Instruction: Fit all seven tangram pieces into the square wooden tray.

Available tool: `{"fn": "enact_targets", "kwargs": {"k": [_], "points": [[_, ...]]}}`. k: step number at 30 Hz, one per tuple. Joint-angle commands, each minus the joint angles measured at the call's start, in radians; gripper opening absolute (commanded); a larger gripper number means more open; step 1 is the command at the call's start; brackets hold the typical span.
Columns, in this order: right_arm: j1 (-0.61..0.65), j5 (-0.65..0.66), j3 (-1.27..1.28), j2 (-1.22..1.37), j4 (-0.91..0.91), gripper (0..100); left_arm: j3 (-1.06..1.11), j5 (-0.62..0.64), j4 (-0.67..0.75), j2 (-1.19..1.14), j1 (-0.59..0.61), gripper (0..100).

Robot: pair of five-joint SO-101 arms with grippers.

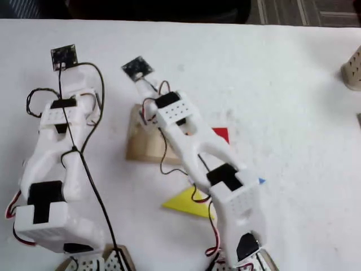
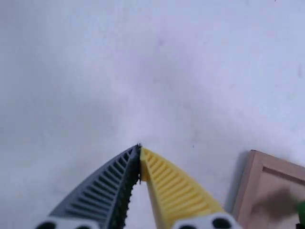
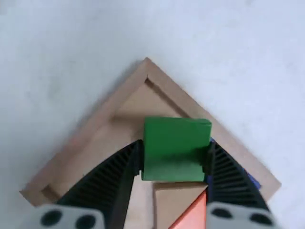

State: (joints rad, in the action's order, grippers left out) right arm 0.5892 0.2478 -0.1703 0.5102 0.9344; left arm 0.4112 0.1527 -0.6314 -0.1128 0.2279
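Observation:
My right gripper is shut on a green square piece and holds it over a corner of the square wooden tray. An orange piece lies in the tray just in front of the green one, and a blue edge shows by the rim. In the high view the right arm covers most of the tray. A yellow triangle, a red piece and a blue tip lie on the table around that arm. My left gripper is shut on nothing over bare table, beside the tray's corner.
The white table has free room to the right and at the back, up to its far edge. A beige perforated object stands at the right edge. Black cables trail along the left arm.

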Motion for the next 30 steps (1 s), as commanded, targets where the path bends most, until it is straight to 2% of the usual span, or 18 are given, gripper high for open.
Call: {"fn": "enact_targets", "kwargs": {"k": [1,5,9,14,17,23,27,30], "points": [[-0.001,0.160,-0.058,-0.004,0.002,17.6,-0.046,0.003,0.029,0.007,0.008,2],[0.001,0.253,-0.055,0.005,0.008,17.6,-0.046,0.003,0.028,0.007,0.008,2],[-0.007,0.255,-0.054,0.005,0.010,18.4,-0.046,0.003,0.028,0.007,0.008,2],[-0.001,0.253,-0.054,0.005,0.059,28.6,-0.046,0.003,0.029,0.007,0.007,2],[0.001,0.250,-0.058,-0.002,0.071,29.8,-0.046,0.003,0.029,0.007,0.007,2],[-0.061,0.117,-0.054,-0.094,0.113,29.8,-0.026,0.002,0.037,0.008,-0.021,2],[-0.116,-0.005,-0.052,-0.200,0.251,29.8,0.031,0.002,0.124,0.016,-0.061,2],[-0.131,-0.106,-0.052,-0.252,0.367,29.7,0.048,0.002,0.140,0.018,-0.081,2]]}}
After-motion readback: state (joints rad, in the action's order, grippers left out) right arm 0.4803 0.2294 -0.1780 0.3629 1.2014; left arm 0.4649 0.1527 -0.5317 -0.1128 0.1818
